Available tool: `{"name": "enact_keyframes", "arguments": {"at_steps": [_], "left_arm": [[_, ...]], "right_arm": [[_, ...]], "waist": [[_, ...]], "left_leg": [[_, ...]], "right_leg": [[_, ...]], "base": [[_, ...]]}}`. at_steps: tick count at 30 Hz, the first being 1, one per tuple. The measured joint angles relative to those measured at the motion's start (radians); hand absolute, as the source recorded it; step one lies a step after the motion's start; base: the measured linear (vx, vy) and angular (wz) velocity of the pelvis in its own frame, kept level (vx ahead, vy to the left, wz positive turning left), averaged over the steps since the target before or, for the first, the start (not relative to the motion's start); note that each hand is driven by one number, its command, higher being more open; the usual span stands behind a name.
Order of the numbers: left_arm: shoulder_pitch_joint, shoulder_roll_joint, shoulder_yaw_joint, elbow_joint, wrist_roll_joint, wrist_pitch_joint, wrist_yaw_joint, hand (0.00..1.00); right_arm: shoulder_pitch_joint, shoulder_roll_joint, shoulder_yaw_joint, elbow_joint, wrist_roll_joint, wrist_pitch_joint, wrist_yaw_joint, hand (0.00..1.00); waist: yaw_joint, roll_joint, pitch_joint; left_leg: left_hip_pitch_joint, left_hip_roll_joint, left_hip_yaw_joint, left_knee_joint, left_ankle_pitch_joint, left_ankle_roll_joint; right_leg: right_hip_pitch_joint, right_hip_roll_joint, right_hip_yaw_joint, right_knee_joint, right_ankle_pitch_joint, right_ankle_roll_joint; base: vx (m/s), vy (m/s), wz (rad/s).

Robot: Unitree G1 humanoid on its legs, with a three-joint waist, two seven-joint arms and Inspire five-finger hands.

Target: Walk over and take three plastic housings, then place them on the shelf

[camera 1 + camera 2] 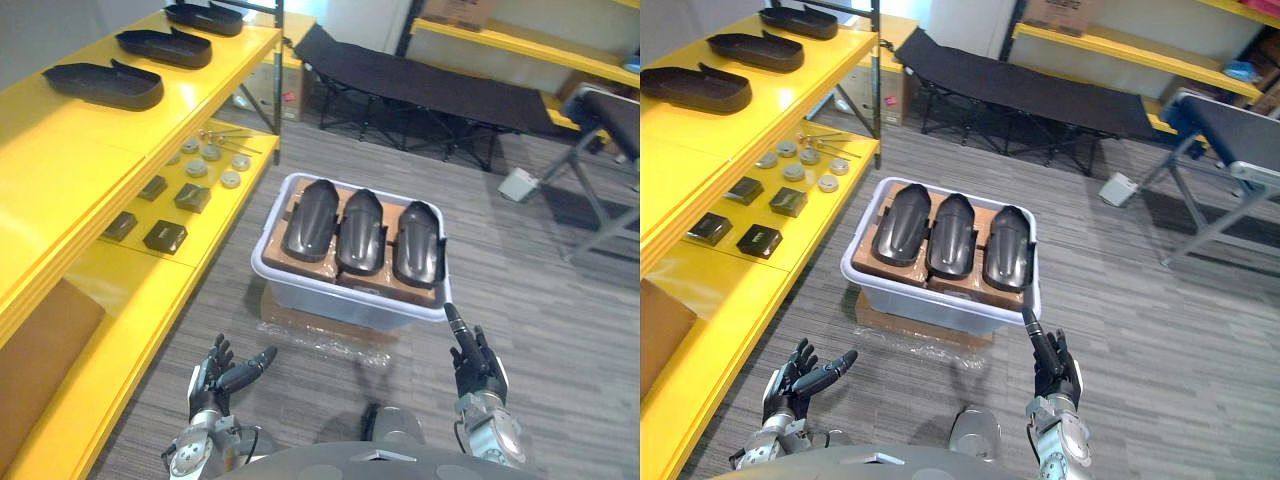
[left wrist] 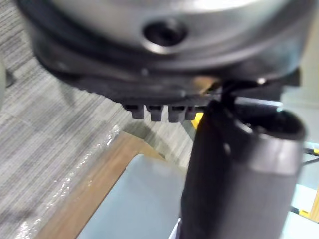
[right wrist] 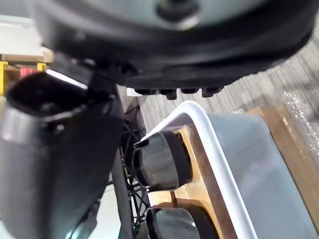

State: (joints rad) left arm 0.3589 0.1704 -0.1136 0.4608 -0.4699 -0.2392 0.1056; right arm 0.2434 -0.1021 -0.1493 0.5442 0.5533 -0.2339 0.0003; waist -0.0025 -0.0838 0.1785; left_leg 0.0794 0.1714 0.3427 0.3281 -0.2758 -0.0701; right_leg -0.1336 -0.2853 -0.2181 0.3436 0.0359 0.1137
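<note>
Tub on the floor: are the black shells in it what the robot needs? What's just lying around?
For the job:
three plastic housings in the tub
yellow shelf, already holding three more housings

Just lying about:
folding cot
small black boxes
round discs
white box on the floor

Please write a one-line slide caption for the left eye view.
Left hand and right hand, both open, hover before a white bin holding three plastic housings, beside the yellow shelf.
</note>
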Motion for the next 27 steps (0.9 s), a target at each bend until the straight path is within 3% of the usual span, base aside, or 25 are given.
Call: {"name": "enact_keyframes", "arguments": {"at_steps": [2,3,5,7,8,9,10,11,13,14,16,19,20,21,24,27], "left_arm": [[-0.002,0.015,-0.001,-0.011,-0.010,-0.002,0.005,1.00],[-0.007,0.005,-0.007,-0.011,-0.010,0.000,0.017,1.00],[-0.005,-0.035,-0.037,-0.026,-0.017,0.000,0.037,1.00],[-0.005,-0.065,-0.046,-0.028,-0.039,0.001,0.040,1.00],[-0.007,-0.070,-0.047,-0.028,-0.039,0.001,0.038,1.00],[-0.018,-0.074,-0.046,-0.028,-0.041,0.001,0.032,1.00],[-0.034,-0.076,-0.049,-0.026,-0.040,0.000,0.022,1.00],[-0.041,-0.078,-0.064,-0.025,-0.034,-0.001,0.014,1.00],[-0.046,-0.082,-0.092,-0.025,-0.029,-0.009,0.007,1.00],[-0.054,-0.084,-0.110,-0.025,-0.029,-0.016,0.000,1.00],[-0.081,-0.078,-0.127,-0.029,-0.028,-0.020,-0.006,1.00],[-0.125,-0.045,-0.146,-0.038,0.047,-0.020,-0.004,1.00],[-0.125,-0.033,-0.156,-0.040,0.060,-0.020,-0.003,1.00],[-0.127,-0.017,-0.162,-0.044,0.091,-0.020,0.001,1.00],[-0.134,0.017,-0.163,-0.070,0.088,-0.020,0.005,1.00],[-0.166,0.031,-0.165,-0.075,0.086,-0.024,0.015,1.00]], "right_arm": [[-0.013,-0.008,-0.024,-0.003,-0.027,0.002,-0.017,1.00],[-0.042,-0.027,-0.045,-0.003,-0.039,0.007,-0.026,1.00],[-0.131,-0.124,-0.093,-0.003,-0.038,0.020,-0.036,1.00],[-0.180,-0.193,-0.103,-0.003,-0.039,0.053,-0.050,1.00],[-0.190,-0.210,-0.106,-0.003,-0.040,0.055,-0.056,1.00],[-0.198,-0.229,-0.119,-0.003,-0.061,0.055,-0.058,1.00],[-0.207,-0.250,-0.124,-0.002,-0.079,0.057,-0.062,1.00],[-0.227,-0.270,-0.137,0.000,-0.089,0.056,-0.076,1.00],[-0.256,-0.297,-0.146,0.011,-0.114,0.056,-0.099,1.00],[-0.268,-0.304,-0.160,0.012,-0.126,0.055,-0.126,1.00],[-0.271,-0.292,-0.182,0.009,-0.139,0.054,-0.172,1.00],[-0.262,-0.277,-0.202,0.010,-0.154,0.078,-0.191,1.00],[-0.258,-0.277,-0.203,0.010,-0.160,0.079,-0.189,1.00],[-0.260,-0.278,-0.208,0.010,-0.176,0.091,-0.186,1.00],[-0.291,-0.292,-0.207,0.050,-0.193,0.127,-0.183,1.00],[-0.377,-0.384,-0.194,0.155,-0.192,0.156,-0.174,1.00]], "waist": [[0.009,-0.009,-0.010],[0.022,0.017,-0.016],[0.027,0.098,-0.013],[0.024,0.126,-0.008],[0.022,0.124,-0.001],[0.023,0.117,0.013],[0.027,0.099,0.025],[0.021,0.101,0.024],[0.014,0.119,0.027],[0.008,0.130,0.032],[-0.004,0.109,0.046],[-0.008,0.058,0.101],[-0.014,0.053,0.104],[-0.028,0.051,0.109],[-0.023,0.052,0.128],[-0.008,0.077,0.166]], "left_leg": [[-0.002,0.008,-0.029,0.030,-0.024,-0.035],[-0.005,0.042,-0.030,0.046,-0.034,-0.050],[-0.021,0.101,-0.024,0.055,-0.033,-0.068],[-0.036,0.132,-0.016,0.124,-0.013,-0.059],[-0.056,0.144,-0.018,0.185,0.010,-0.046],[-0.101,0.167,-0.023,0.308,0.075,-0.029],[-0.158,0.191,-0.020,0.396,0.078,-0.031],[-0.194,0.186,-0.007,0.364,0.064,-0.017],[-0.200,0.170,0.027,0.220,0.111,-0.006],[-0.190,0.153,0.048,0.144,0.119,-0.028],[-0.172,0.099,0.062,0.044,0.116,-0.034],[-0.179,0.056,0.075,0.036,0.121,-0.021],[-0.184,0.048,0.074,0.037,0.115,-0.012],[-0.215,0.043,0.068,0.061,0.093,-0.002],[-0.277,0.046,0.055,0.099,0.070,0.010],[-0.334,0.046,0.038,0.128,0.061,0.019]], "right_leg": [[0.051,0.008,-0.053,-0.073,-0.007,0.017],[0.068,0.038,-0.062,-0.105,-0.024,0.022],[0.067,0.101,-0.086,-0.121,-0.036,-0.006],[0.090,0.121,-0.096,-0.129,-0.051,-0.025],[0.118,0.127,-0.105,-0.144,-0.054,-0.026],[0.167,0.127,-0.112,-0.178,-0.056,-0.029],[0.195,0.118,-0.124,-0.207,-0.054,-0.033],[0.188,0.113,-0.134,-0.212,-0.054,-0.033],[0.167,0.116,-0.131,-0.209,-0.053,-0.031],[0.150,0.118,-0.126,-0.204,-0.054,-0.025],[0.121,0.082,-0.124,-0.197,-0.044,-0.008],[0.108,0.042,-0.115,-0.193,-0.028,0.016],[0.107,0.035,-0.115,-0.194,-0.024,0.021],[0.095,0.026,-0.118,-0.195,-0.017,0.030],[0.061,0.025,-0.124,-0.201,0.002,0.033],[0.030,0.025,-0.134,-0.209,0.017,0.031]], "base": [[0.24,-0.246,0.41],[0.28,-0.273,0.06],[0.26,-0.196,-0.07],[0.15,-0.116,0.02],[0.14,-0.189,0.18],[0.12,-0.179,0.24],[0.13,-0.171,0.18],[0.09,-0.075,0.01],[0.05,0.028,-0.12],[0.04,0.100,-0.07],[0.07,0.126,0.06],[0.00,0.132,0.03],[-0.02,0.167,0.14],[-0.02,0.158,0.16],[-0.05,0.104,0.13],[-0.08,0.060,0.10]]}}
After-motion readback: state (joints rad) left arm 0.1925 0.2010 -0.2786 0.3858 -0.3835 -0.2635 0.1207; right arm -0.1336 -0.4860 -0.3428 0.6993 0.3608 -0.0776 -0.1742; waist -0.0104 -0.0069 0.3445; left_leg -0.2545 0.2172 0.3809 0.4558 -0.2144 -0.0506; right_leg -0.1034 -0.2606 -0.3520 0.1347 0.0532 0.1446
